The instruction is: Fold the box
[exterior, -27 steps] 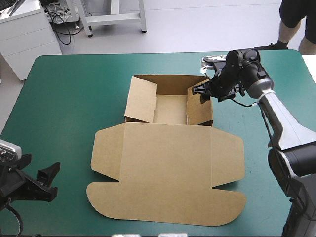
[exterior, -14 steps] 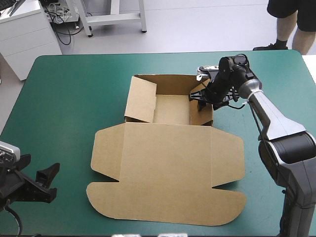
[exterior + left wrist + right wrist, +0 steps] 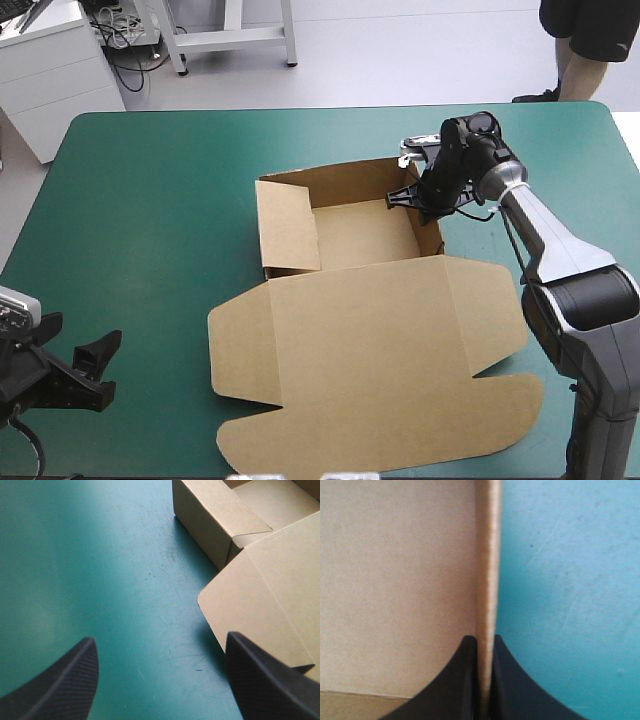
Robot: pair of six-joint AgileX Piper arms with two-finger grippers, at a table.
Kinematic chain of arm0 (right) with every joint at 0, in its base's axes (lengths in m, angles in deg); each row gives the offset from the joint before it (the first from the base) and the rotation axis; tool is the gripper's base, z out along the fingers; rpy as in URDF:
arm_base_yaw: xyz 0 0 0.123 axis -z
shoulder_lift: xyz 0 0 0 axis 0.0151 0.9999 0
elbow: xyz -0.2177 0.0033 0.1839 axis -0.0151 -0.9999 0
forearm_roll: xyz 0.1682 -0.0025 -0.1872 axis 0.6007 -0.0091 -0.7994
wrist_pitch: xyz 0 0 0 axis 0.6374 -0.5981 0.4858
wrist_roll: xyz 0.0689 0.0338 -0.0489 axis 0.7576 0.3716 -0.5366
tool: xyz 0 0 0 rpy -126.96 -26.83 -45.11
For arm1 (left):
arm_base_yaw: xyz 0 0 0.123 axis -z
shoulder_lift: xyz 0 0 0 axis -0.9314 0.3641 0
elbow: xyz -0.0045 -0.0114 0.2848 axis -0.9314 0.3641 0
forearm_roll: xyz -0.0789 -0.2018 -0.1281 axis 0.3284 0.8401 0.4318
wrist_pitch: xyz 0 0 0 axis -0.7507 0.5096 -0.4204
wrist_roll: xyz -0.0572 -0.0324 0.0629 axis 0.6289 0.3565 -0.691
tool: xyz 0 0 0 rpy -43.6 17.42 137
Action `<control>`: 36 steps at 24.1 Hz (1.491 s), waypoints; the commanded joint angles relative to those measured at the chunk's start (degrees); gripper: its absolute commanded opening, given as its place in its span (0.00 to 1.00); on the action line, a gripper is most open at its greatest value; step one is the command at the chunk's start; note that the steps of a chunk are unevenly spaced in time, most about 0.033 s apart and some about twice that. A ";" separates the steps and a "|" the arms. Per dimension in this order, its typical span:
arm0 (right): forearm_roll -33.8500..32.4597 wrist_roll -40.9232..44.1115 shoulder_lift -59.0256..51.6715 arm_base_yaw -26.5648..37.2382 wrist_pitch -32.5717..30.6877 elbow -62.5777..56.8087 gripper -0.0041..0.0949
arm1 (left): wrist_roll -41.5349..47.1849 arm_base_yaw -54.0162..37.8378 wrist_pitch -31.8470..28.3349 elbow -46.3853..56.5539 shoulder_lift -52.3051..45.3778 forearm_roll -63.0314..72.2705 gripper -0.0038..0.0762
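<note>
The brown box [image 3: 365, 235] lies mid-table as an open tray with raised walls, its wide lid [image 3: 370, 350] flat toward the table's near edge. My right gripper [image 3: 420, 197] is at the tray's far right corner, shut on the right wall. In the right wrist view its gripper [image 3: 485, 675] pinches the wall's top edge [image 3: 487, 555], with the tray's inside on one side and the cover on the other. My left gripper [image 3: 95, 370] hovers open at the near left corner. In the left wrist view the gripper [image 3: 160, 680] has nothing between its fingers, and the box [image 3: 265, 605] lies ahead.
Teal-green cover [image 3: 150, 220] stretches from the box's left side to the table's left edge. The lid's front flap [image 3: 380, 445] reaches close to the table's near edge. A white cabinet [image 3: 50, 70] stands beyond the far left corner.
My right gripper shut on the box's right wall. The whole box turned and slid right, its lid swinging toward the near right. The left arm stayed still.
</note>
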 commanded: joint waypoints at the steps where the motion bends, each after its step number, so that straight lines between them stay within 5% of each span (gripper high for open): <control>1: -6.46 -0.52 -5.12 0.40 -0.79 1.45 0.03 | 0.53 0.14 0.17 -1.14 0.41 0.54 0.68; 5: -12.29 -0.77 -8.35 2.18 -0.79 1.45 0.03 | 0.53 0.14 0.17 -1.14 0.41 2.01 0.68; 18: -13.16 -5.12 -13.98 22.96 0.77 -9.31 0.03 | 0.53 0.14 1.21 -1.14 0.41 2.34 0.63; 23: -18.16 -5.42 -13.98 26.83 3.45 -11.35 0.03 | 0.53 0.14 1.87 -1.14 0.41 2.34 0.63; 33: -13.03 -9.22 -13.86 36.99 6.27 -11.32 0.03 | 0.53 0.14 2.27 -1.14 0.41 1.50 0.63; 36: -12.92 -9.34 -13.86 36.86 6.66 -11.32 0.14 | 0.53 0.14 2.27 -1.14 0.41 -0.06 0.63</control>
